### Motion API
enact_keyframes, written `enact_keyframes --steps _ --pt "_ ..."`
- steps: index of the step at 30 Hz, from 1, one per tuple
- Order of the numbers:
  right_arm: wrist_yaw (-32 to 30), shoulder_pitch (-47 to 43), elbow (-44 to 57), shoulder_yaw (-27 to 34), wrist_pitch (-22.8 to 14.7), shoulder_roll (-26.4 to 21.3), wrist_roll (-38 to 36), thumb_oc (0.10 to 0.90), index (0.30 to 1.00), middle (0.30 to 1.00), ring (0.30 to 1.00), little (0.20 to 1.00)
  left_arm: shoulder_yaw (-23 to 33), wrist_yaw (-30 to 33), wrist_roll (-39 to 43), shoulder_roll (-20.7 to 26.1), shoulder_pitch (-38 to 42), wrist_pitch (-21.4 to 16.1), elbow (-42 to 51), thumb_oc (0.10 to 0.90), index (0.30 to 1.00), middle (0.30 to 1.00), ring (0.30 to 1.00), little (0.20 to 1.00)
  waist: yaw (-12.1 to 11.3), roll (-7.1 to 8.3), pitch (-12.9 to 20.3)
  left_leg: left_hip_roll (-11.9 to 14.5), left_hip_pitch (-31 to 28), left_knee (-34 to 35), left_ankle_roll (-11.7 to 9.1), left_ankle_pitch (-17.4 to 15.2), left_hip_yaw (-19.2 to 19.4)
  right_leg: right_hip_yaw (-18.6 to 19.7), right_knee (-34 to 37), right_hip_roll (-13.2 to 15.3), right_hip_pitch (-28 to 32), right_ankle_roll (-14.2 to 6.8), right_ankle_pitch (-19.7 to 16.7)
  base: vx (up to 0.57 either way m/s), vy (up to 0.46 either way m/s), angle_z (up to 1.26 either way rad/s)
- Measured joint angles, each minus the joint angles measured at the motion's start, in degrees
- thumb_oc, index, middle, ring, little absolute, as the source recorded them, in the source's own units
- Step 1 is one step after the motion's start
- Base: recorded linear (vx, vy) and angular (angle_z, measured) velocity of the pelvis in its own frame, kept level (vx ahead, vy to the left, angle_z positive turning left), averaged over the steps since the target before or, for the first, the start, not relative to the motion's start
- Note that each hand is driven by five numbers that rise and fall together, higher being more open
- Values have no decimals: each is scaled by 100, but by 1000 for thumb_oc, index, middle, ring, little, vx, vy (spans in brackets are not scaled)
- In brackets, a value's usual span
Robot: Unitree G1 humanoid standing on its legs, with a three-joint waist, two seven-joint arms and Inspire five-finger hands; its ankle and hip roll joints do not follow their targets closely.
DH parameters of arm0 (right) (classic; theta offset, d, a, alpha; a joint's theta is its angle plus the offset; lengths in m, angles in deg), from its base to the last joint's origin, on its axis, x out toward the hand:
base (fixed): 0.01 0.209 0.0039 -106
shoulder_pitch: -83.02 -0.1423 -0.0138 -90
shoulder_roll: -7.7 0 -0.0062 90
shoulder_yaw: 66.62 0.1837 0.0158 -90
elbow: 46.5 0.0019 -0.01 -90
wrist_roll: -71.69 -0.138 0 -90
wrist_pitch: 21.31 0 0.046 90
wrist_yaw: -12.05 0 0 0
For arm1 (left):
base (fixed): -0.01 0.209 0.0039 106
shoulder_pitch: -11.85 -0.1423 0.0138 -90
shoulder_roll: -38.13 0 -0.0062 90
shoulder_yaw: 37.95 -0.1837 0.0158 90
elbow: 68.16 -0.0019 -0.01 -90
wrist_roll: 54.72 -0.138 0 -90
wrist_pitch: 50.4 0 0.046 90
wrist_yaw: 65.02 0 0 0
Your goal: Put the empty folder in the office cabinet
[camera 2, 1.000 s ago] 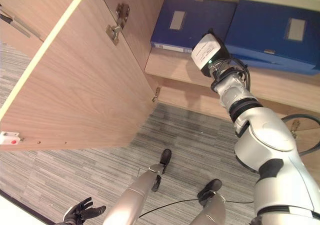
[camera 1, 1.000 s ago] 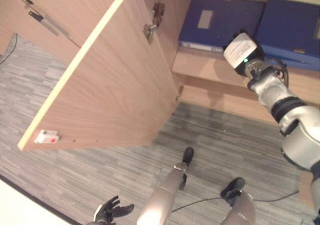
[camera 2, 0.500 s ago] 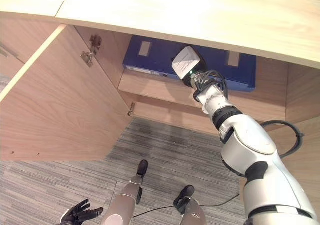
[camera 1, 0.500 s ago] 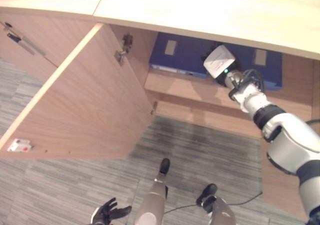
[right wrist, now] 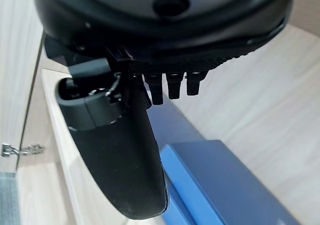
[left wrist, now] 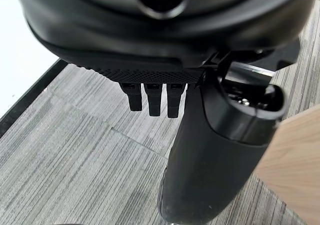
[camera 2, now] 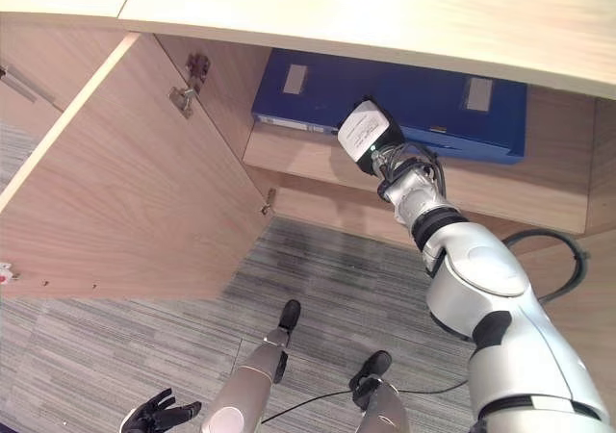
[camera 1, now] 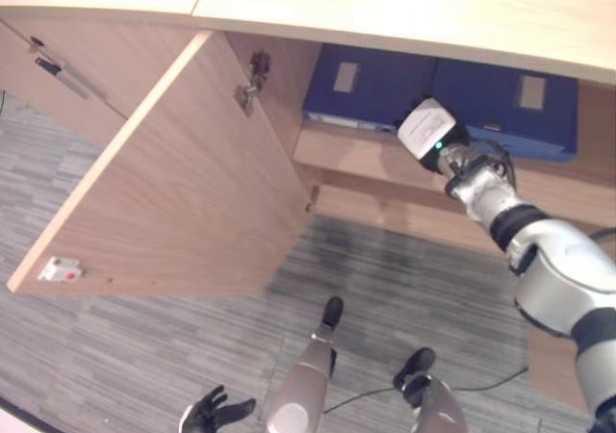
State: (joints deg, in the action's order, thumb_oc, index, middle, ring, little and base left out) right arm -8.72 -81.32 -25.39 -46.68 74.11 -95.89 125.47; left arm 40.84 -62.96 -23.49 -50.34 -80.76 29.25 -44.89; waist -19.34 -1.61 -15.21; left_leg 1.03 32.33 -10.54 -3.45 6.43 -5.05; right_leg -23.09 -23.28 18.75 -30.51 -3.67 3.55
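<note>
Two blue folders (camera 1: 438, 91) are lying on the cabinet shelf (camera 2: 318, 159), partly hidden by the right hand (right wrist: 120, 150), whose fingers are staying straight. Left hand (camera 1: 214, 416) is hanging open above the carpet (camera 1: 144, 346).

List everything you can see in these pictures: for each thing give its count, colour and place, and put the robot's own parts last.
folders: two, blue, side by side on the cabinet shelf
cabinet: one, light wood, open, under a pale top
door: one, light wood, swung open to the left
catch: one, white with a red dot, near the door's free edge
floor: grey striped carpet
right robot hand: dark, at the shelf by the folders, fingers straight
left robot hand: dark, low over the floor, fingers spread
</note>
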Motion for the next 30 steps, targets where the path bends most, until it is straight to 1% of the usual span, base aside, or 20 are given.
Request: enact_keyframes --steps 1,2,3,4,5,6,8,9,10,12,13,16,19,21,22,25,30 --pt "-1 -1 75 0 9 45 -62 800 900 900 900 900 -68 -2 -2 -8 39 14 6 800 900 900 900 900 -22 35 -20 -71 42 -70 67 -55 51 52 129 0 -5 -39 -89 47 279 -19" --pt "2 -1 78 -6 12 107 -78 800 900 900 900 900 -79 -8 -5 -12 55 39 3 800 900 900 900 900 -44 77 -47 -115 43 -142 131 -99 103 111 123 46 -20 -121 -167 26 274 -27" --pt "18 -3 94 -60 6 187 -98 800 900 900 900 900 -68 -11 -6 -39 71 50 0 800 900 900 900 900 -57 143 -93 -229 26 -250 214 -169 216 266 -1 182 -95 -151 -171 -14 237 -26" --pt "25 -22 103 -126 12 203 -104 800 900 900 900 900 -144 -13 -3 -67 126 47 -6 800 900 900 900 900 -60 123 -175 -264 24 -447 300 -267 317 264 -269 369 -136 -166 -160 -47 153 -20" --pt "22 -35 102 -117 21 215 -107 800 900 900 900 900 -179 -9 -4 -64 176 43 -1 800 900 900 900 900 -52 129 -233 -368 31 -576 355 -347 329 241 -300 428 -162 -149 -180 -103 54 -19" --pt "22 -82 116 -110 38 235 -111 800 900 900 900 900 -228 7 -1 -40 259 24 14 800 900 900 900 900 -55 147 -302 -388 90 -717 406 -433 424 162 -267 489 -138 -135 -213 -121 -15 -13" --pt "19 -293 124 -84 50 214 -125 800 900 900 900 900 -247 71 3 23 482 -6 96 800 900 900 900 900 65 135 -476 -414 186 -746 404 -424 417 62 -74 471 -140 -213 -313 -57 -38 -3" --pt "18 -459 150 -84 48 212 -225 800 900 900 900 900 -194 111 10 64 594 -14 183 800 900 900 900 900 136 183 -551 -392 277 -640 317 -373 379 136 74 330 -251 -304 -299 31 -4 7" --pt "-1 -561 138 -78 54 219 -231 800 900 900 900 900 -187 127 14 86 680 -15 222 800 900 900 900 900 166 186 -587 -395 328 -512 313 -253 342 204 97 315 -299 -310 -306 32 27 6" --pt "-13 -569 89 -16 79 205 -282 800 900 900 900 900 -199 117 21 86 745 -86 226 800 900 900 900 900 155 224 -678 -435 333 -483 321 -223 381 207 161 345 -338 -385 -388 55 23 1" --pt "-23 -569 91 -18 76 208 -326 800 900 900 900 900 -198 117 21 86 744 -95 205 800 900 900 900 900 161 235 -685 -430 334 -455 314 -218 380 211 190 341 -352 -385 -401 59 -21 -12" --pt "-48 -572 95 -17 78 207 -454 800 900 900 900 900 -207 123 20 72 719 -77 93 800 900 900 900 900 185 270 -706 -381 365 -360 258 -175 407 213 407 256 -373 -345 -616 76 -54 -13" --pt "-49 -582 89 -16 85 148 -461 800 900 900 900 900 -200 122 21 73 649 -80 88 800 900 900 900 900 206 278 -711 -293 364 -314 259 -154 405 162 567 137 -292 -285 -713 89 -63 -9" --pt "-49 -619 91 -15 86 67 -502 800 900 900 900 900 -187 111 20 72 634 -83 87 800 900 900 900 900 207 278 -711 -239 363 -284 249 -149 372 99 591 88 -264 -264 -708 107 -86 -1" --pt "-49 -635 91 -15 86 31 -502 800 900 900 900 900 -185 111 21 73 632 -82 87 800 900 900 900 900 211 278 -711 -229 363 -282 276 -95 347 57 593 74 -246 -213 -737 93 -85 5" --pt "-49 -741 76 -15 97 -50 -568 800 900 900 900 900 -197 103 23 67 630 -82 82 800 900 900 900 900 228 285 -715 -199 358 -267 262 -100 282 -7 513 51 -237 -193 -651 75 -81 8" --pt "-51 -956 -268 -27 125 -34 -686 800 900 900 900 900 -199 105 229 78 617 -93 96 800 900 900 900 900 203 290 -720 -219 372 -229 180 -84 63 -129 237 133 -242 -192 -410 100 -89 19"
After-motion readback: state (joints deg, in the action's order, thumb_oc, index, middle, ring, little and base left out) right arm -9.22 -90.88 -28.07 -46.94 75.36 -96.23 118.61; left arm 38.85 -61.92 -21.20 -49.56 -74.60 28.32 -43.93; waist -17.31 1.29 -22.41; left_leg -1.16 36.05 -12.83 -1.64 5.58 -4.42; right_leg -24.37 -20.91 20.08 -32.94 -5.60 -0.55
